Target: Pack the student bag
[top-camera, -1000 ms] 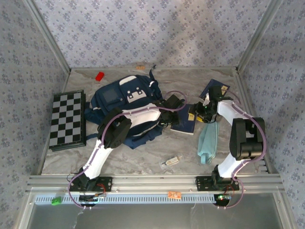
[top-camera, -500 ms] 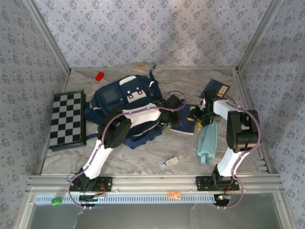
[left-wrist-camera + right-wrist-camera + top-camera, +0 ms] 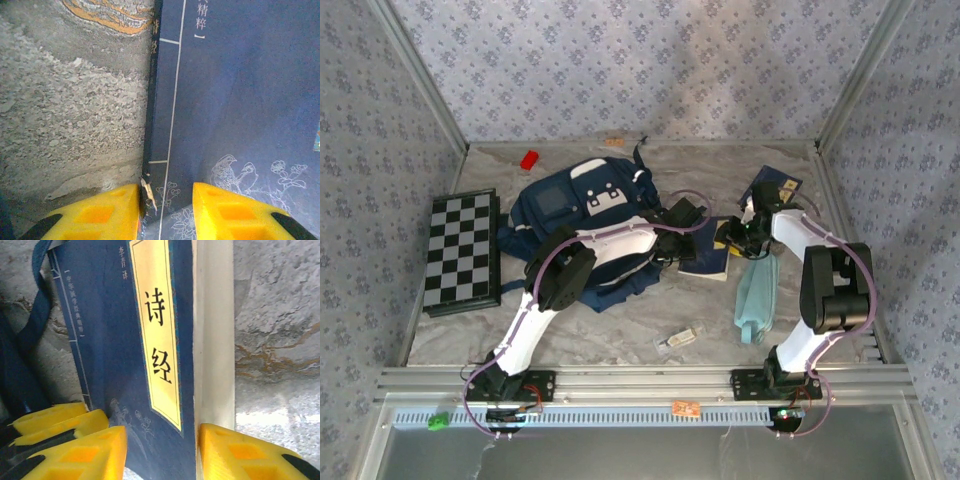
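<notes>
Right elbow (image 3: 835,290) shifted rightward; student bag (image 3: 582,200) left of right end effector (image 3: 729,240).

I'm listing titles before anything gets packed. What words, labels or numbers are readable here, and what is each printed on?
"诗经": large black characters on the yellow title strip of the blue book, right wrist view.
"李青 译": small, on that cover beside the strip's top; read with some doubt.
"精粹": white, on the blue cover, left wrist view.
Bracketed column of small white characters on the blue book: too small to read.
Spine lettering, left wrist view: blurred.
</notes>
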Available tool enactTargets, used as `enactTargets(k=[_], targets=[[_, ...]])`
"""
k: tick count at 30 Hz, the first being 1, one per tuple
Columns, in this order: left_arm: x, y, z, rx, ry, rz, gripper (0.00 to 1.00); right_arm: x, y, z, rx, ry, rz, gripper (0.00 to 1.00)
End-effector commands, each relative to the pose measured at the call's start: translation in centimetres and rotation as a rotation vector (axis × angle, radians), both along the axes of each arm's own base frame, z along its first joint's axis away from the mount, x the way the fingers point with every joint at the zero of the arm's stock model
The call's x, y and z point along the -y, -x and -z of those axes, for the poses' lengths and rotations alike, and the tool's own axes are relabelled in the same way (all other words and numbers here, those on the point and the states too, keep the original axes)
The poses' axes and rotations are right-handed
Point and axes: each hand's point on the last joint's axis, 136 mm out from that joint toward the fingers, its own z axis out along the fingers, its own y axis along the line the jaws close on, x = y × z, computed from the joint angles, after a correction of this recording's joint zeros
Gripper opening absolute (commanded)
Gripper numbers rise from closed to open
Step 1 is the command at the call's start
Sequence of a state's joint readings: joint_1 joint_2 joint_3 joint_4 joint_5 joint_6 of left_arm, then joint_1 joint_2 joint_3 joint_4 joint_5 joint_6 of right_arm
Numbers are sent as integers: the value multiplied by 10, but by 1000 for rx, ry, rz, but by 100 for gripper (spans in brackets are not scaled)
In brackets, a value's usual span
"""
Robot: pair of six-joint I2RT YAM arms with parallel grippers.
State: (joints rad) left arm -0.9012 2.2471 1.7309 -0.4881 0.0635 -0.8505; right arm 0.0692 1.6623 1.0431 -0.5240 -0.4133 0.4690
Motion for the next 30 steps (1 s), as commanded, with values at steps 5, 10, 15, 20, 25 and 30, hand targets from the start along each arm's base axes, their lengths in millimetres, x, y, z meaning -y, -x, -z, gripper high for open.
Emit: enactTargets(k=[5, 10, 15, 20, 25, 30], targets=[[3, 3, 7, -27, -8, 7, 33, -7, 8, -1, -7, -82, -25, 31], [3, 2, 5, -25, -5, 5, 33, -4, 8, -3, 0, -92, -19, 21], [4, 0, 0, -19, 5, 3, 33, -3, 4, -12, 27, -112, -15, 8], [10, -6, -34, 6, 83, 7, 37, -6, -4, -37, 84, -142, -18, 0], [-4, -10, -90, 42, 195, -12, 45, -12, -11, -78, 168, -184, -27, 0], [-54, -13, -149, 107, 341, -99, 55, -27, -11, -130, 261, -253, -66, 0]])
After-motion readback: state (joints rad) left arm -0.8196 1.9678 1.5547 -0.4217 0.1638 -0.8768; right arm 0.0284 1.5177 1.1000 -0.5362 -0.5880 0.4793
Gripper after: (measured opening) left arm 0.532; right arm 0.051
